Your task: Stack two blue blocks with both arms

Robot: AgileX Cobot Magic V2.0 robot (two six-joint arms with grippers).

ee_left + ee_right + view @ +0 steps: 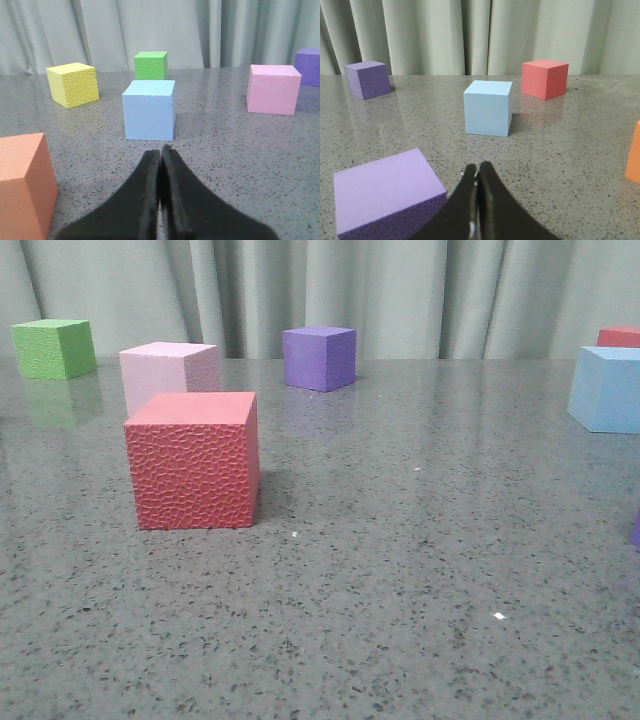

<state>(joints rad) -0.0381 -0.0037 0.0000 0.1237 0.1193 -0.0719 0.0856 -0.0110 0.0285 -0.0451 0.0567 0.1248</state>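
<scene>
One light blue block (608, 388) stands at the right edge of the front view, cut off by the frame; the right wrist view shows it (488, 107) straight ahead of my right gripper (478, 168), which is shut and empty. A second light blue block (149, 109) shows in the left wrist view, straight ahead of my left gripper (161, 152), also shut and empty. Both blocks rest on the grey speckled table (400, 570), apart from the fingertips. Neither arm shows in the front view.
A red textured cube (194, 460) stands near the front left, a pink cube (168, 375) behind it, a green cube (54, 348) far left, a purple cube (319, 357) at the back. A violet cube (385, 192) lies beside my right gripper. A yellow cube (73, 84) and an orange cube (22, 182) stand to the left of my left gripper.
</scene>
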